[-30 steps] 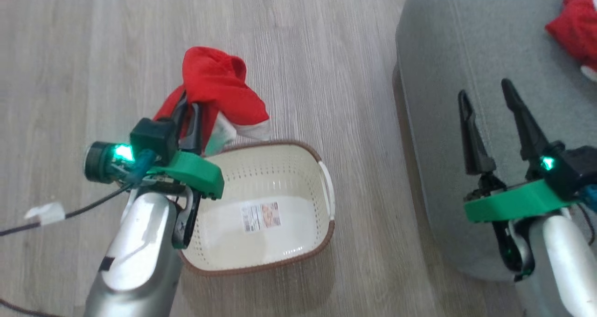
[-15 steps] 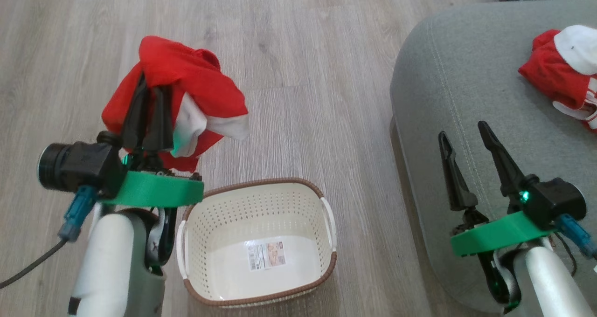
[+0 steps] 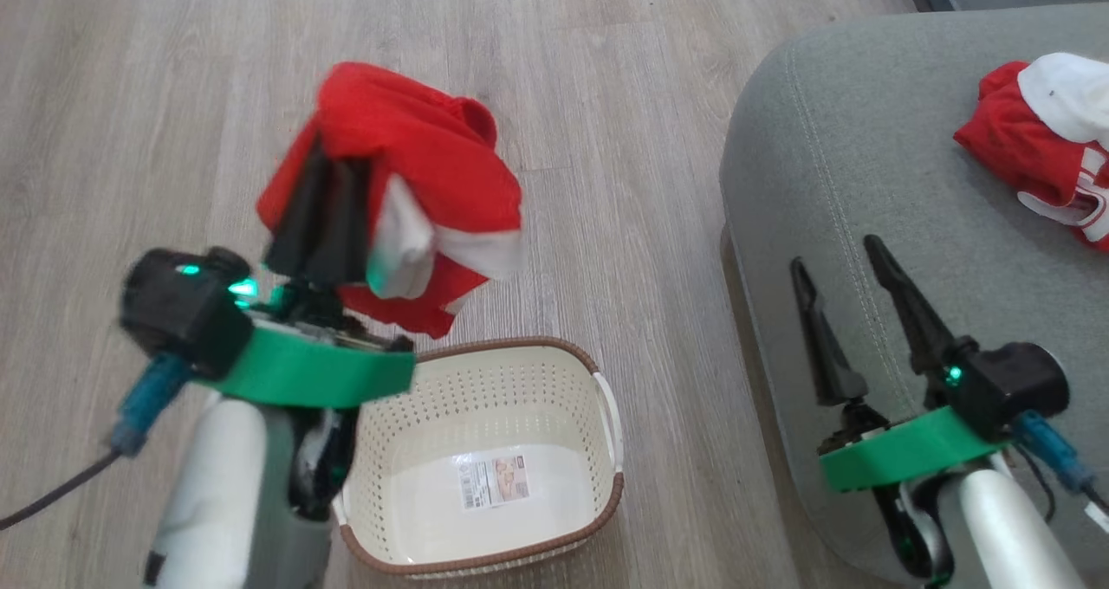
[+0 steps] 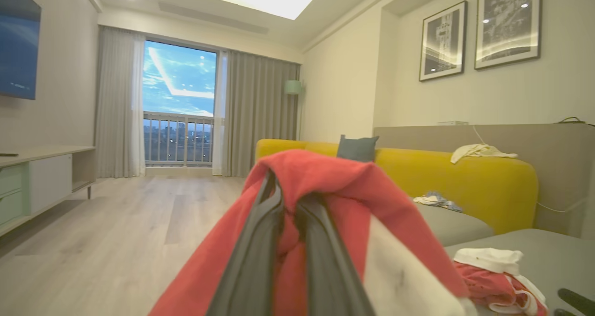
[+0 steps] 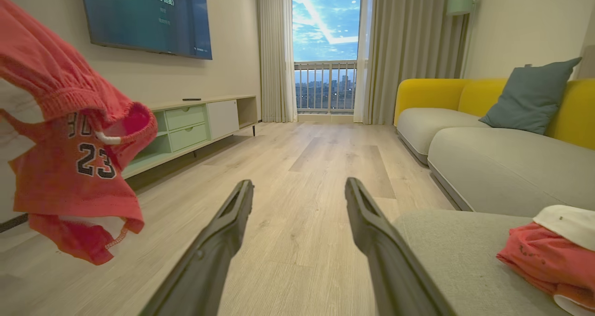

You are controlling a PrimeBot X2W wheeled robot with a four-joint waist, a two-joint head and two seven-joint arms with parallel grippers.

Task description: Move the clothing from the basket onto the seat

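**Red garment held up beside basket, seat at right**

Left gripper [image 3: 332,173], centre-left, fingers pressed together, pinching a red soft fabric garment [image 3: 424,152] w/ white trim, printed "23" [image 5: 95,165]. Below it: 1 oval cream perforated plastic basket [image 3: 472,398], brown rim; its paper label [image 3: 494,482] is unreadable. A strip of bare wood floor [image 3: 667,251] separates it from the grey-green upholstered seat [image 3: 875,165]. The right gripper [image 3: 833,253], spread, is over the seat's rounded edge. 2nd red-white bundle [image 3: 1018,152] lies on the seat, upper right.
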